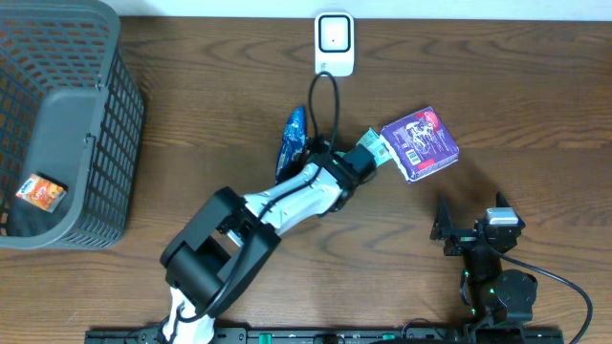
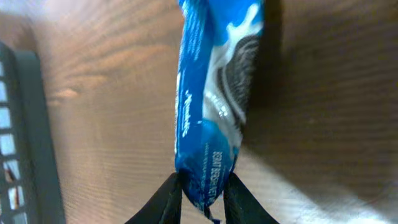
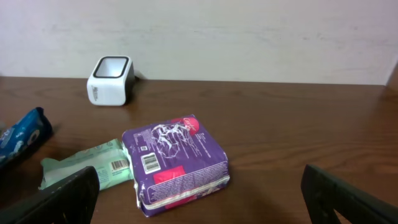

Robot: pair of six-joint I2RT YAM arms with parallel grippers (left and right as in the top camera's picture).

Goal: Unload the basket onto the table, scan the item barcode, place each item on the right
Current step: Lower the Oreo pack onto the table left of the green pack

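Left jaws, closest to the lens, pinch the end of one blue cookie packet, which sits in the middle of the counter, below the single white scanner. Far left, one grey basket holds one orange packet. Rightward lie one green wipes packet and one purple packet (just beside each other). Right jaws gape wide, empty.

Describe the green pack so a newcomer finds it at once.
Start at the white scanner at the far edge of the table, then drop to the purple pack right of centre. The green pack lies beside it on its left: flatter, pale green, a white barcode label on top.
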